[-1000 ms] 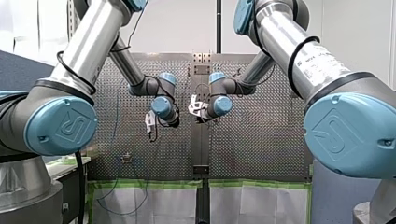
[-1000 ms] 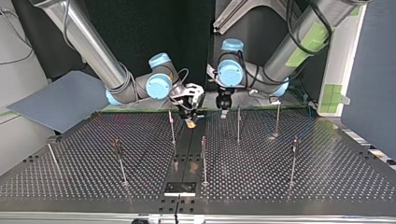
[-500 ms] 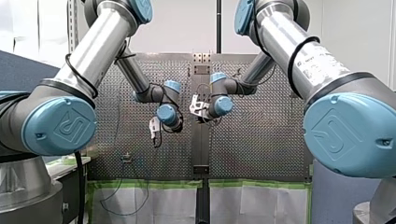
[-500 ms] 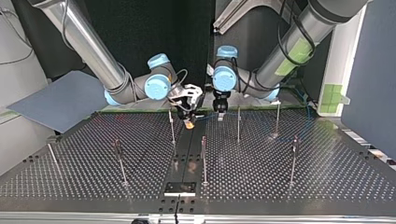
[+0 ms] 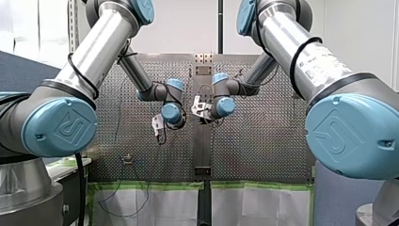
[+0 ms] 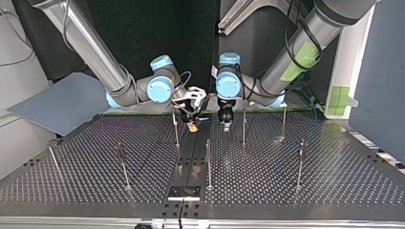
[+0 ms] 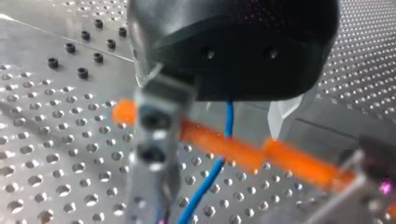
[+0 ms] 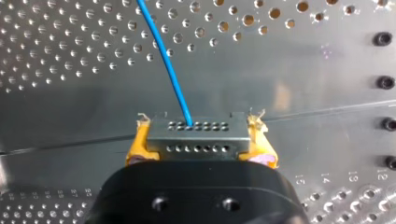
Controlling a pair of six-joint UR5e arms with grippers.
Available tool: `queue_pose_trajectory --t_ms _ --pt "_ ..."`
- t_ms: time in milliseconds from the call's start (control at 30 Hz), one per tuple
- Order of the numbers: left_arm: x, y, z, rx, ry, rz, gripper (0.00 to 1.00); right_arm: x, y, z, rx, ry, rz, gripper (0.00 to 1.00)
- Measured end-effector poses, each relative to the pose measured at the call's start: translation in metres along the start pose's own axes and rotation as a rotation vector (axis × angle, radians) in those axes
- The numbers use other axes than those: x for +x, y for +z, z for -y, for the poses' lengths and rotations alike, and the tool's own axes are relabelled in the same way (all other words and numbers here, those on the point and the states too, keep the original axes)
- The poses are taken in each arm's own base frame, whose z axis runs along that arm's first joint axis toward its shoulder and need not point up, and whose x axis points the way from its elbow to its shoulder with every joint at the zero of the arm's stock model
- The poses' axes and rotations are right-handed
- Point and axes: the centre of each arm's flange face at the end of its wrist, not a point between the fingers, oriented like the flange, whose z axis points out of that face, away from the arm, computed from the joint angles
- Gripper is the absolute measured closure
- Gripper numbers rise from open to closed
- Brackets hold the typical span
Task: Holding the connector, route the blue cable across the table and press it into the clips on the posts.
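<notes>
Currently | near side, top view: thin posts [image 6: 208, 162] upright on the perforated table [image 6: 310, 191] | far side: right gripper [image 8: 198, 140], yellow pads clamped on the connector [image 8: 196, 133], blue cable [image 8: 163, 60] leaving ahead | close beside: left gripper [image 7: 217, 140], 2 fingers seemingly apart, cable between.

Your inventory: surface [image 8: 303, 93], perforated metal, brushed, dull sheen; blue cable [image 8: 163, 60], smooth plastic-looking jacket, slightly glossy; connector [image 8: 197, 137], grey metal shell, matt, drilled with small holes; posts [image 6: 208, 164], thin bare metal rods.
</notes>
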Motion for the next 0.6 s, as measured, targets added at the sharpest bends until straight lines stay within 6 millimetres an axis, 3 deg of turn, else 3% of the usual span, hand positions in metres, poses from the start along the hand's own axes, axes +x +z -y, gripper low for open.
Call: queue_pose_trajectory --t_ms 300,333,400,433,467,500,533,600 --pt "-0.0012 0.0016 -0.0007 -0.001 -0.006 0.011 0.00 0.0002 0.0001 -0.0003 0.005 0.007 0.001 1.00" --pt "-0.0012 0.0016 -0.0008 -0.001 -0.006 0.012 0.47 0.0002 0.0000 -0.0002 0.006 0.008 0.002 1.00" --pt "-0.0015 0.0016 -0.0008 -0.003 -0.006 0.013 0.69 0.0001 0.0001 0.0000 0.008 0.008 0.002 1.00" --pt "-0.0018 0.0016 -0.0008 -0.003 -0.006 0.014 0.69 0.0001 0.0001 0.0001 0.008 0.008 0.002 1.00" --pt "-0.0017 0.0016 -0.0009 -0.004 -0.006 0.014 0.85 0.0001 0.0000 0.0001 0.009 0.009 0.003 1.00" --pt "-0.0016 0.0015 -0.0010 -0.005 -0.006 0.014 0.85 0.0000 0.0000 0.0001 0.009 0.009 0.003 1.00" --pt "-0.0015 0.0015 -0.0011 -0.006 -0.006 0.013 0.96 0.0000 0.0000 0.0001 0.009 0.009 0.003 1.00" --pt "-0.0018 0.0012 -0.0008 -0.008 -0.007 0.014 1.00 -0.0001 -0.0001 0.0001 0.009 0.009 0.004 1.00"
